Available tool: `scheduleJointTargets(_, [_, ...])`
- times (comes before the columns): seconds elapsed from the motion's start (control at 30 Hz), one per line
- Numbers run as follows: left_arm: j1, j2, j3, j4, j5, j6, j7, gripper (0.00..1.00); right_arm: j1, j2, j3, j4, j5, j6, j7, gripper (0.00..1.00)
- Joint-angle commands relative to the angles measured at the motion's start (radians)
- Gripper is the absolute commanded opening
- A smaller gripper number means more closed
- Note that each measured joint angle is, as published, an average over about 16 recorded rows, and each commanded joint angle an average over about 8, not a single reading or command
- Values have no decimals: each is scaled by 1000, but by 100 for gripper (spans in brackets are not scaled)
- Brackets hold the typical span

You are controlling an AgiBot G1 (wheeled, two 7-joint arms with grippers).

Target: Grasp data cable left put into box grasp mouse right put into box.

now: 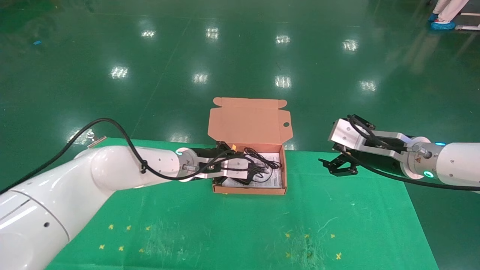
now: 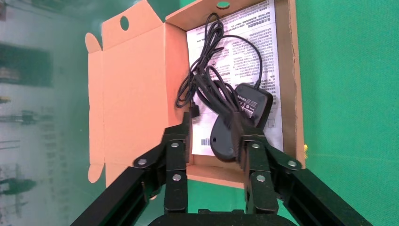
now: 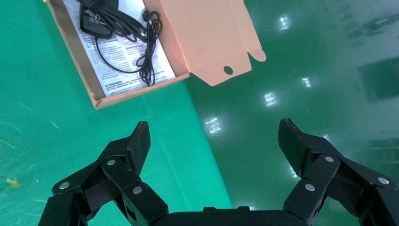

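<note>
White-shelled, my left arm reaches in from the left side of the green table cloth (image 1: 232,232) and stretches level toward the box (image 1: 283,176), its wrist ending over the box's near-left part. My left gripper (image 2: 212,136) hangs above the box interior with its fingers (image 2: 181,141) parted a moderate way, holding nothing; between the tips I see the mouse (image 2: 235,127) lying on the white printed sheet (image 2: 244,37), but I cannot tell whether the tips touch it. Black cable (image 2: 207,66) lies in loops on the sheet beside the mouse, and I cannot tell the data cable from the mouse's own cord in that tangle. The box's flap lid (image 1: 249,120), with its small round hole, stands open past the far edge of the table. Further right, well apart from the box, my right arm comes in from the right and holds its right gripper (image 3: 214,141) near the table's far edge, fingers (image 3: 136,141) spread wide and empty.
</note>
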Motion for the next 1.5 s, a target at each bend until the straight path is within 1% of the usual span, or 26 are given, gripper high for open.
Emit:
scheduleJointTargets(0.03, [6, -9, 5, -18, 2, -3, 0, 100, -1, 0, 0, 1, 1, 1, 0, 100])
scheduleJointTargets(0.33, [-65, -27, 13, -33, 47, -72, -44, 100, 78, -39, 33, -21, -28, 32, -24, 100])
scheduleJointTargets(0.5, [-75, -49, -8, -45, 31, -65, -57, 100, 83, -41, 59, -17, -20, 19, -39, 100])
scheduleJointTargets(0.6, [-57, -76, -41, -68, -6, -29, -70, 100, 60, -37, 95, -13, 14, -17, -49, 100])
scheduleJointTargets(0.83, [10, -161, -144, -142, -127, 91, -107, 100, -21, -20, 209, -2, 123, -136, -79, 100])
scheduleJointTargets(0.97, [42, -200, -192, -177, -182, 147, -125, 100, -59, -13, 262, 4, 175, -191, -93, 100])
scheduleJointTargets(1.5, [128, -308, -324, -272, -336, 300, -173, 100, -163, 8, 407, 19, 315, -343, -132, 100])
